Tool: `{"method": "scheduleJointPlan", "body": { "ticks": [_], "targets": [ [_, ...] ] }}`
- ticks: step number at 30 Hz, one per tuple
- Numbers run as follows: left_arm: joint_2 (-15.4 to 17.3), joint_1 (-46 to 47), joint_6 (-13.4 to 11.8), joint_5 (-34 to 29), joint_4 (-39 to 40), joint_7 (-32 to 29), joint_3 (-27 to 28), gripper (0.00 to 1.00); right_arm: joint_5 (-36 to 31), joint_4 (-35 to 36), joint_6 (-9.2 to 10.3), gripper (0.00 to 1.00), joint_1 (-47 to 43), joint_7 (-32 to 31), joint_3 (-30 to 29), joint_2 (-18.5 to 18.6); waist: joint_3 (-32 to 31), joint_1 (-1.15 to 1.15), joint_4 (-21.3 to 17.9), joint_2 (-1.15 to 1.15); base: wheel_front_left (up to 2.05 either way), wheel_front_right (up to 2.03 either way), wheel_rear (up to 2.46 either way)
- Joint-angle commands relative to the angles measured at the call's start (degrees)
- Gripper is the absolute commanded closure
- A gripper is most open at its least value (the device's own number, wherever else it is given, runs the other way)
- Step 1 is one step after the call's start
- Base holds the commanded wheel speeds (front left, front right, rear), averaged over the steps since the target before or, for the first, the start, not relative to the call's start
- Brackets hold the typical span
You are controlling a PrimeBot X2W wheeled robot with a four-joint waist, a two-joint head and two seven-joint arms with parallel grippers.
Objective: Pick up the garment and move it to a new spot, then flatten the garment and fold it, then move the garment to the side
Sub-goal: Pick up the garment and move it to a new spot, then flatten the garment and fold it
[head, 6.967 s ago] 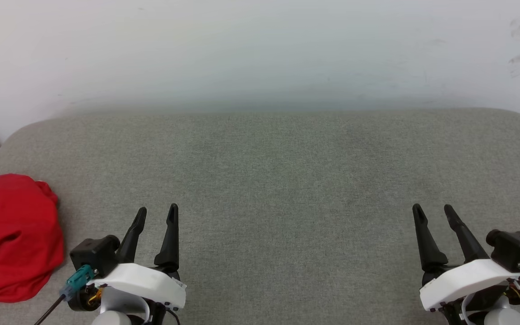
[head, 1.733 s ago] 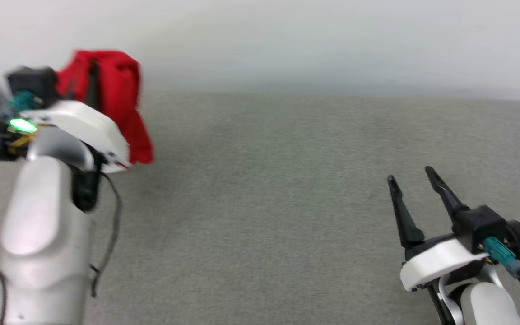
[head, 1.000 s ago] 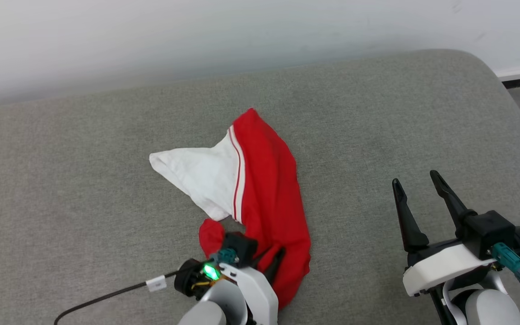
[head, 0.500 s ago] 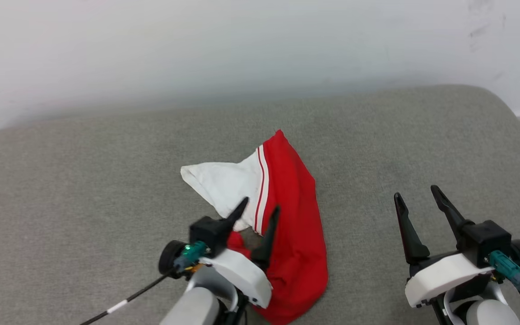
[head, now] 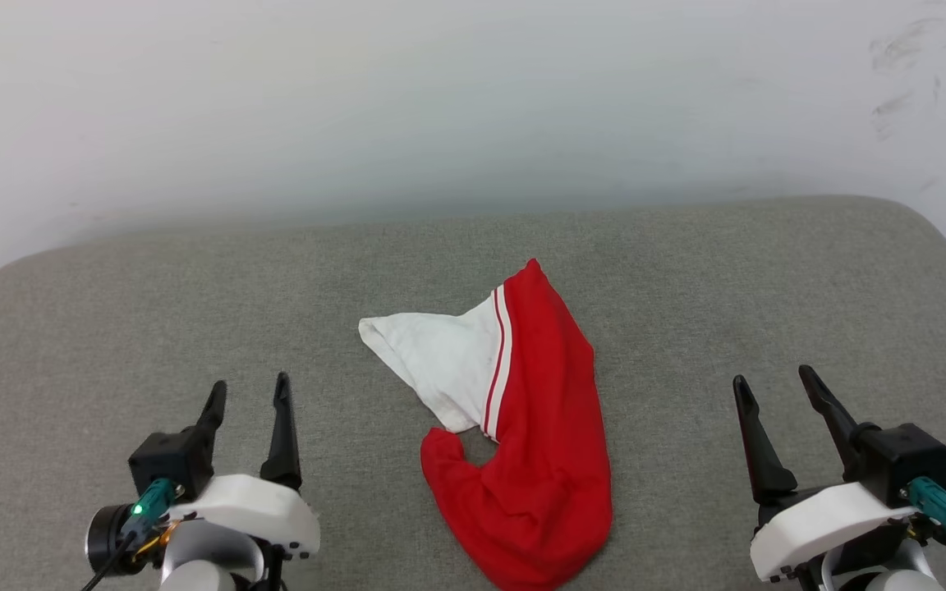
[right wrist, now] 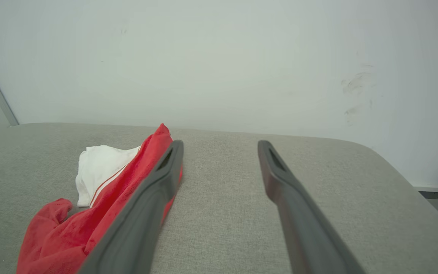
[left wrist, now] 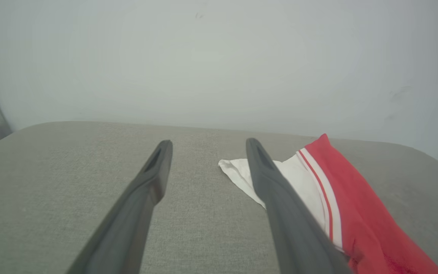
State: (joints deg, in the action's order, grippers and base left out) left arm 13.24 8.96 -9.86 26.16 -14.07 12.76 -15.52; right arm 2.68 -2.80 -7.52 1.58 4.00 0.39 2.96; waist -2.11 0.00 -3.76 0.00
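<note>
The garment point(head: 534, 435), red with one white sleeve and striped trim, lies bunched in a long heap in the middle of the grey cushion point(head: 112, 328). My left gripper point(head: 250, 390) stands open at the lower left, well left of the cloth, nothing between its fingers. In the left wrist view the garment point(left wrist: 340, 198) lies to the right of the open fingers point(left wrist: 150, 179). My right gripper point(head: 773, 380) is open at the lower right, apart from the cloth. Its wrist view has the garment point(right wrist: 120, 179) to the left, partly behind the left finger point(right wrist: 162, 179).
A pale wall point(head: 473, 107) rises right behind the cushion. The cushion's rounded right corner point(head: 925, 222) drops off to the floor. Bare grey fabric stretches on both sides of the heap.
My left gripper opened, let go of the garment and drew back to the lower left. The garment now rests on the cushion. The head camera shifted; the right gripper stayed open.
</note>
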Motion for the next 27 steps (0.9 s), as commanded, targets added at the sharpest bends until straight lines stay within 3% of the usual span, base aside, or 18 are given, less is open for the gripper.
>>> {"method": "scheduleJointPlan", "body": {
  "ticks": [1,18,27],
  "targets": [
    [0.5,-1.5,-0.6,0.3,0.9,-0.2,0.6,0.00,0.8,-0.4,0.06,0.00,-0.9,0.3,0.0,-0.1,-0.3,0.00,0.0,0.00,0.00,0.00,0.00],
    [2.5,-5.1,-3.8,0.2,8.2,-3.2,0.9,0.00,1.9,-2.6,0.06,0.00,0.1,1.2,0.8,-0.1,0.3,0.00,-0.3,0.00,0.00,0.00,0.00],
    [4.1,2.6,-1.9,-1.1,8.8,-7.0,-0.9,0.00,1.6,-2.3,0.06,0.00,1.2,0.9,1.3,-0.1,2.4,0.00,-1.1,0.00,0.00,0.00,0.00]
  ]
}}
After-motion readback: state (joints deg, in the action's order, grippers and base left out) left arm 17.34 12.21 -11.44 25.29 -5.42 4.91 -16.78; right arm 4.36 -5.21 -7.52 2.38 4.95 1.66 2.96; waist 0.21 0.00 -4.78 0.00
